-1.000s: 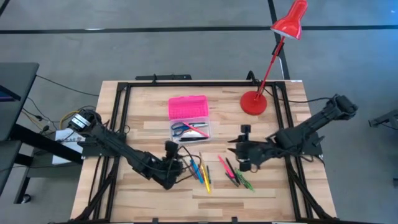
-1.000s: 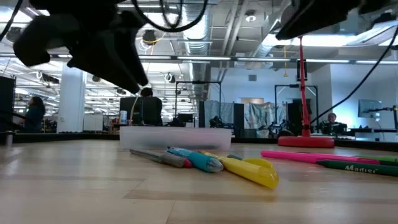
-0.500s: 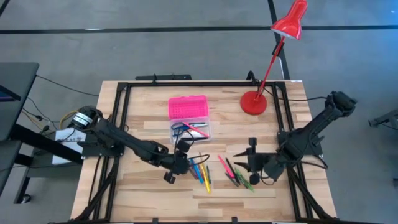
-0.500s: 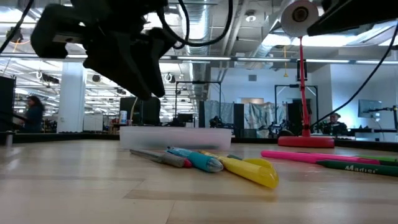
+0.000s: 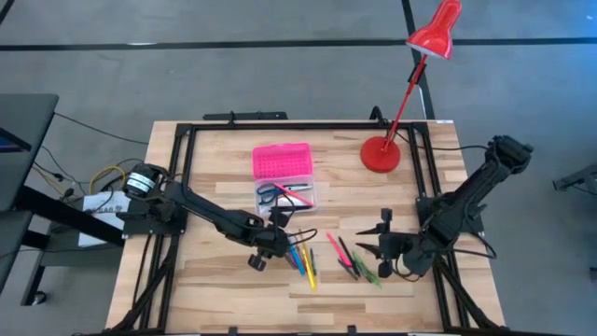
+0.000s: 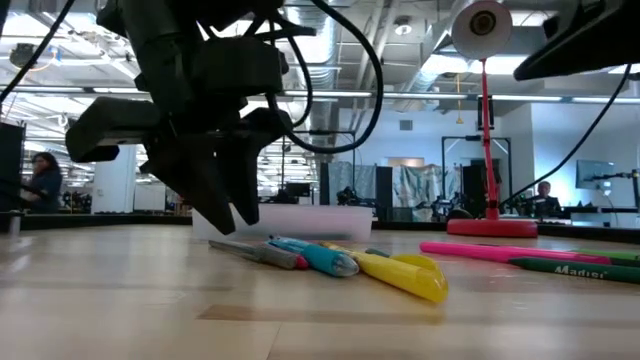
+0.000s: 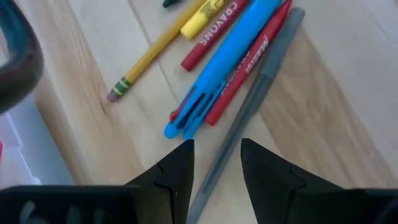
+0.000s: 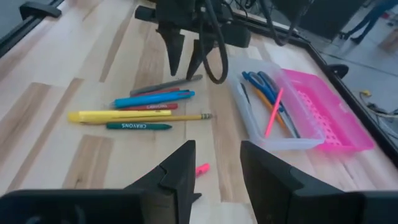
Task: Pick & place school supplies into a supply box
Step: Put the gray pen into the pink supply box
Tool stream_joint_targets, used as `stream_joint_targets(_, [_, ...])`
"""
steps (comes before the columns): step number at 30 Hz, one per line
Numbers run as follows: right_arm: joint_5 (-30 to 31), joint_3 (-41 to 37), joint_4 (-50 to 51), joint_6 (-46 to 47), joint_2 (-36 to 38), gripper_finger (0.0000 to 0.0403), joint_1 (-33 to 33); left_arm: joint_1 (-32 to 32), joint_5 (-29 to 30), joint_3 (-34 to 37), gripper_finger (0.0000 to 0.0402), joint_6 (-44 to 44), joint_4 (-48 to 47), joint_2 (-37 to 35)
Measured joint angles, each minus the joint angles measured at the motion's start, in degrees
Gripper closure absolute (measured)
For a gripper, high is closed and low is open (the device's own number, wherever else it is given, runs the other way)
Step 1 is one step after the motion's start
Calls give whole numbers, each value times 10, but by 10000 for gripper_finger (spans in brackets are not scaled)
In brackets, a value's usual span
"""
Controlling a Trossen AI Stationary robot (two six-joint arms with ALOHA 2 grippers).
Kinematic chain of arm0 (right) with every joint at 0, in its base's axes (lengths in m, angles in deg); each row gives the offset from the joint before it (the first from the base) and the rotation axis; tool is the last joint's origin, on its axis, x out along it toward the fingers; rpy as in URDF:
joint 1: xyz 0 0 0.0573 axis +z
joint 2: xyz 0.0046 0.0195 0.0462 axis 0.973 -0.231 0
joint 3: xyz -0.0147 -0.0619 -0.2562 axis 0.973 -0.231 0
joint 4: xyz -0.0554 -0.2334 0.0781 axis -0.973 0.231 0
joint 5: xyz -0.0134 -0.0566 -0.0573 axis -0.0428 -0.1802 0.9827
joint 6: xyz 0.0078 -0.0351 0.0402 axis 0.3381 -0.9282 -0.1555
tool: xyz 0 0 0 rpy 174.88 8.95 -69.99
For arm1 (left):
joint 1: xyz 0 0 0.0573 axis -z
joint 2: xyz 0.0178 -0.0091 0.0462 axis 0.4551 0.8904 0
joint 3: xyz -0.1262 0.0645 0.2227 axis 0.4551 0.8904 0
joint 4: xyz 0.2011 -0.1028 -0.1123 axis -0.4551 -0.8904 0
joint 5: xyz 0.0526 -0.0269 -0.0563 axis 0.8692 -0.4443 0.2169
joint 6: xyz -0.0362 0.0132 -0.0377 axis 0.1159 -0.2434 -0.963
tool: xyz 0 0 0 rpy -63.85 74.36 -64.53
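Observation:
Near the table's middle lies a loose row of school supplies: a grey pen (image 7: 258, 102), a blue pen (image 7: 224, 68), red crayons (image 7: 214, 31), a yellow pencil (image 7: 155, 53) and a yellow highlighter (image 6: 400, 273). My left gripper (image 7: 214, 146) is open and points steeply down, one fingertip on each side of the grey pen's end, just above it (image 6: 232, 215). A second group, with a pink marker (image 5: 333, 245) and green markers (image 5: 368, 273), lies to the right, where my right gripper (image 8: 214, 155) hovers open. The supply box has a pink lid (image 5: 281, 161) and a clear base (image 5: 300, 198) holding scissors and pens.
A red desk lamp stands with its base (image 5: 380, 154) at the far right of the table, its head (image 5: 437, 33) beyond the far edge. A black frame (image 5: 182, 159) borders the wooden tabletop. Bare wood shows near the front edge (image 5: 280, 303). People sit in the room beyond.
My left gripper has moved toward the left group of pens, come down and tipped to point steeply down over the grey pen's end. My right gripper has gone toward the table's near edge and lower, over the right group of markers. Neither has shut. No supply has moved.

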Motion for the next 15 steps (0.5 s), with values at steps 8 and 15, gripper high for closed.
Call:
stream_joint_targets(8, [-1,-41,-65,-6,0,283,0,-11,-43,0,288,8,5,17])
stream_joint_targets(15, [3,-68,-98,-3,0,283,3,-23,-62,-8,316,16,15,47])
